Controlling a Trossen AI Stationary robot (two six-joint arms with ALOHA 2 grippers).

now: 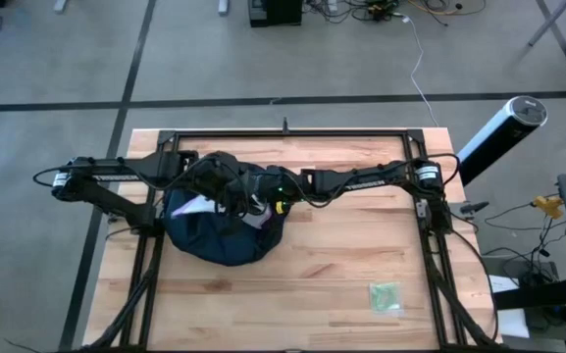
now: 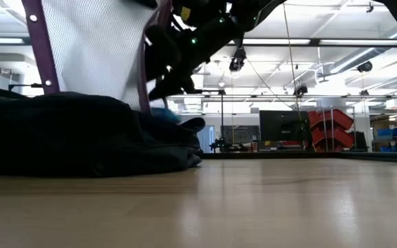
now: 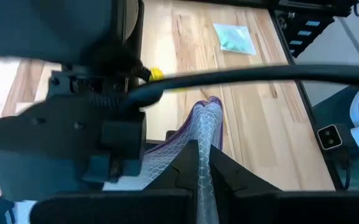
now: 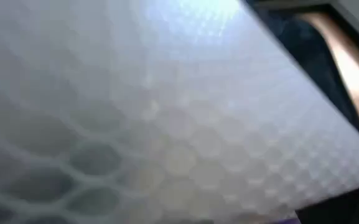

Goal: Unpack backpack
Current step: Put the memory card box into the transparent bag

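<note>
Slumped, the dark navy backpack (image 1: 222,233) is seen; mesh pouch (image 3: 195,146) is pinched by left gripper (image 3: 205,163); right gripper's (image 1: 246,196) spread cannot be told.

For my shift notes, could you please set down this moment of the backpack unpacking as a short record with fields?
backpack: dark navy, slumped on the table's left part
mesh pouch: clear, purple-edged, lifted above the backpack
left gripper: shut on the mesh pouch's edge
right gripper: over the backpack, close against the pouch
green packet: flat on the table near its front right, apart from both arms
</note>
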